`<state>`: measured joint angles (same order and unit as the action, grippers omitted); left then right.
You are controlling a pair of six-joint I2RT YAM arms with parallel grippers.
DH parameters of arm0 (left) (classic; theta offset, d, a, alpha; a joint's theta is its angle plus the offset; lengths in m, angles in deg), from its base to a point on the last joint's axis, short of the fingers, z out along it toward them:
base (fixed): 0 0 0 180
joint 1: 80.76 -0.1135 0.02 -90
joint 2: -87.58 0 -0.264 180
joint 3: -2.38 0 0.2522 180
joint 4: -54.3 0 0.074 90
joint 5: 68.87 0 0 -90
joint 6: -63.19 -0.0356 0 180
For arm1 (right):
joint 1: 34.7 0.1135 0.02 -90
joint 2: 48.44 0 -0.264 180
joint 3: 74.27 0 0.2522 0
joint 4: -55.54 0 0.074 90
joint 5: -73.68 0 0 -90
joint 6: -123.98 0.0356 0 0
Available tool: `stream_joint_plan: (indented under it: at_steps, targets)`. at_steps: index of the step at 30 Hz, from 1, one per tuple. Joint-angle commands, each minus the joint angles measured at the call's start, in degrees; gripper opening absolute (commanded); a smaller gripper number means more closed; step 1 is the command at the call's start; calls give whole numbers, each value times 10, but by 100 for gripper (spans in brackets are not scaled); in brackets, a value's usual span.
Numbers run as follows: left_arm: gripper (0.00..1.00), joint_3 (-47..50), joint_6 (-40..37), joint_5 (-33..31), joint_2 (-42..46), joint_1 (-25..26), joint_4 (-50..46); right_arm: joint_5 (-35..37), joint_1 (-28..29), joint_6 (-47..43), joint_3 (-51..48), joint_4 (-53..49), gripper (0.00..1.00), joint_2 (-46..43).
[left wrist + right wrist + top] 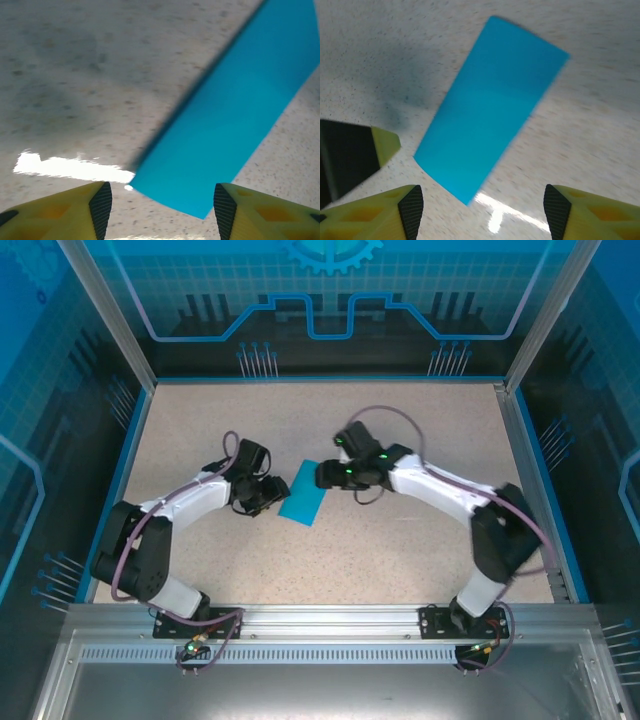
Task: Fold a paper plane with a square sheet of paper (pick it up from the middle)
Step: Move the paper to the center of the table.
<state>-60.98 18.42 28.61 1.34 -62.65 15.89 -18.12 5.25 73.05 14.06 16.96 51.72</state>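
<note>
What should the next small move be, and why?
Probably ease the left claw down onto the near corner of the paper to pin it for the next fold. It lies loose on the table as a narrow rectangle; the right claw is open and empty too.

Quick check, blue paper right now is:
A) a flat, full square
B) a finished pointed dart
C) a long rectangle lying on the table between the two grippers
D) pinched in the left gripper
C: the paper is a narrow rectangle lying on the table, with the left gripper and the right gripper both open to either side and neither gripping it.
</note>
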Motion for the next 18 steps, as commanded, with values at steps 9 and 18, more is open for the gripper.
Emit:
stream_joint_plan:
  at_steps: [9,18]
  targets:
    - [78,68,11,8,88,-68,9,-35,42,5,192,-7,66,227]
    - [99,82,-5,23,84,-73,42,-56,46,-93,217,-58,66,280]
